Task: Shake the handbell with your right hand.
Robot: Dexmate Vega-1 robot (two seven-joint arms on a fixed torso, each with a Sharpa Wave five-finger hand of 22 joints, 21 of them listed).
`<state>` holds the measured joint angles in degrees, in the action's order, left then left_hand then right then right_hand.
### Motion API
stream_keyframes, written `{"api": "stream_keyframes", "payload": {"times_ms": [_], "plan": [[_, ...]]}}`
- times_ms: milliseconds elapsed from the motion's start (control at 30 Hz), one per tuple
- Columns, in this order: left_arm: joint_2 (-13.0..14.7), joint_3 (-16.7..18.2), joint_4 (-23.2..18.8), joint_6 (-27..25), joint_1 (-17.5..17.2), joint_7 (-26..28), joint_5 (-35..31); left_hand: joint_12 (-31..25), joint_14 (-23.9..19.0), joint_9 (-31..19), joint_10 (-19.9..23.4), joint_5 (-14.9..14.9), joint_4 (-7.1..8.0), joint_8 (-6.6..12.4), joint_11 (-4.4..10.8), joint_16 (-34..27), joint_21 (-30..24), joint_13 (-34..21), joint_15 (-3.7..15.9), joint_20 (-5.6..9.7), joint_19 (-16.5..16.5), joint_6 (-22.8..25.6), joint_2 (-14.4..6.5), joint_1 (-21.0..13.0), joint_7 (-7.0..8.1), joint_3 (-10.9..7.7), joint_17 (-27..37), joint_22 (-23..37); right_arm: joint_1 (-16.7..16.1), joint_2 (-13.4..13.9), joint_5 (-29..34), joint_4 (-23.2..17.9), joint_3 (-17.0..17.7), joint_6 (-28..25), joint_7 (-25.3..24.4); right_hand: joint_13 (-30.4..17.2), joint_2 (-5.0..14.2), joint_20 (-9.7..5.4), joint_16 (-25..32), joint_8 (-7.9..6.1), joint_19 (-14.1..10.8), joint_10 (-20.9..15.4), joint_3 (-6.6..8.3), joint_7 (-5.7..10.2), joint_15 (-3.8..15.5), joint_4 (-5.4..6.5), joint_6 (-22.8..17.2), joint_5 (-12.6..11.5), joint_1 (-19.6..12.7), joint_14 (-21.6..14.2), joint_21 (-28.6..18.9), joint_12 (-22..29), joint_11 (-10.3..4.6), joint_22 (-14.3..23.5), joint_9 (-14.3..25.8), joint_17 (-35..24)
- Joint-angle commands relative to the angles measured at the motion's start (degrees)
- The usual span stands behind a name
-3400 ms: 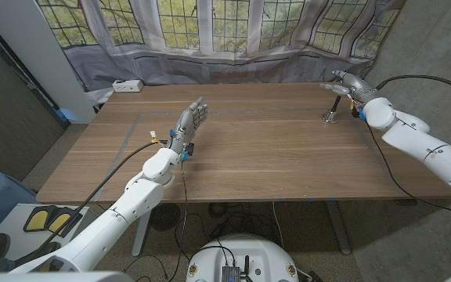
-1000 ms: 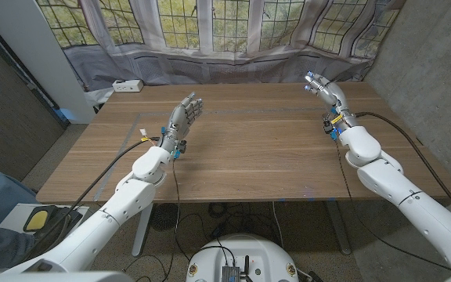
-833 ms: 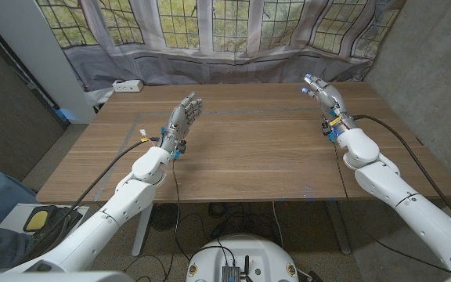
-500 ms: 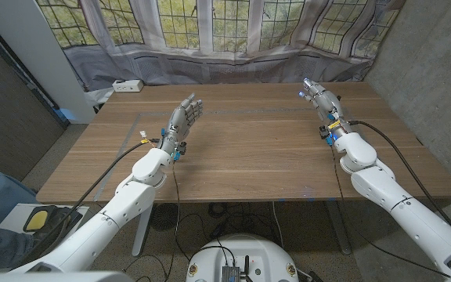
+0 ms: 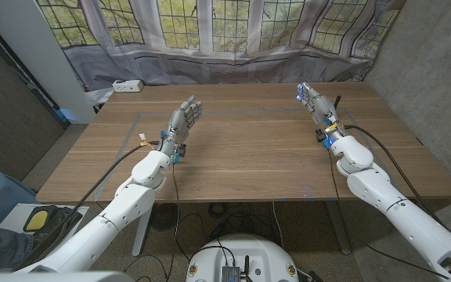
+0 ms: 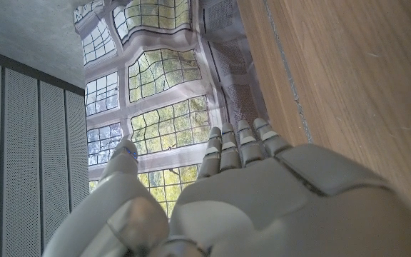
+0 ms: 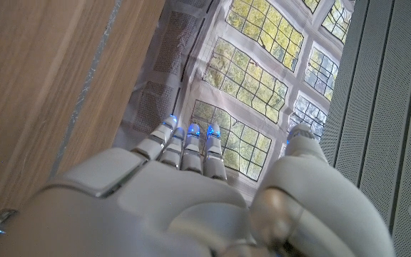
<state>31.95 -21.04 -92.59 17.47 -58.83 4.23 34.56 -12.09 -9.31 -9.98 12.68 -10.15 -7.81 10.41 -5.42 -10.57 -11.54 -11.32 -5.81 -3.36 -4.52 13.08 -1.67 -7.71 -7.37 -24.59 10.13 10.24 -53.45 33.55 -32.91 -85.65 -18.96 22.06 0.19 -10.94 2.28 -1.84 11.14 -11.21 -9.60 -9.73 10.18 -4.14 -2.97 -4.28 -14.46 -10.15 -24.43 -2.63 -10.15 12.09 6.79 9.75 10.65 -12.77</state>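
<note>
The right hand (image 5: 313, 100) stands empty near the bench's (image 5: 249, 157) right edge, fingers straight and together, the handbell partly visible behind it.

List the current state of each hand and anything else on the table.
left hand: fingers straight, holds nothing, up over the table.
right hand: fingers straight, holds nothing, near the table's right side.
handbell: standing on the table behind the right hand.
power strip: lying at the far left corner, untouched.
</note>
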Motion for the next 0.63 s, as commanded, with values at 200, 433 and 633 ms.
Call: {"api": "stream_keyframes", "payload": {"times_ms": [200, 433, 633], "plan": [[0.2, 0.1, -0.4, -0.2, -0.9, 0.6, 0.1, 0.1, 0.6, -0.3, -0.2, 0.2, -0.13, 0.27, -0.25, 0.0, -0.1, -0.2, -0.37, 0.5, -0.1, 0.0, 0.0, -0.5, -0.34, -0.52, 0.2, 0.1, 0.9, -1.0, -1.5, 2.0, -1.0, -0.8, 1.5, 0.0, 0.26, 0.06, 0.0, 0.33, -0.5, 0.4, -0.15, 0.15, -0.27, -0.46, 0.8, -0.3, 0.4, 0.5, -0.6, -0.2, -0.13, 0.1, 0.2, 0.1], [-0.4, 0.0, 1.1, 0.4, -0.2, -0.3, 0.6, 0.1, 0.7, -0.3, -0.3, 0.2, -0.14, 0.2, -0.26, 0.0, 0.0, -0.2, -0.4, 0.54, 0.0, -0.2, -0.1, -0.6, -0.35, -0.53, 0.2, 0.1, 0.9, -1.0, -1.9, 1.8, -0.7, -1.7, 0.7, 0.0, 0.39, 0.12, 0.1, 0.32, -0.7, 0.3, -0.1, 0.21, -0.23, -0.55, 0.8, -0.3, 0.4, 0.5, -0.7, -0.2, -0.15, 0.1, 0.2, 0.1], [-0.6, 0.0, 2.1, 0.6, 0.4, -1.3, 1.1, 0.2, 0.8, -0.3, -0.5, 0.2, -0.14, 0.21, -0.37, 0.0, 0.1, -0.2, -0.37, 0.36, 0.2, -0.2, -0.1, -0.6, -0.4, -0.54, 0.2, 0.1, 0.9, -1.2, -1.6, 1.5, -0.7, -2.2, -0.3, 0.0, 0.61, 0.33, 0.2, 0.29, -1.1, 0.0, 0.0, 0.13, -0.32, -0.65, 0.8, -0.3, 0.4, 0.2, -0.9, -0.1, -0.19, 0.1, 0.2, 0.2]]}}
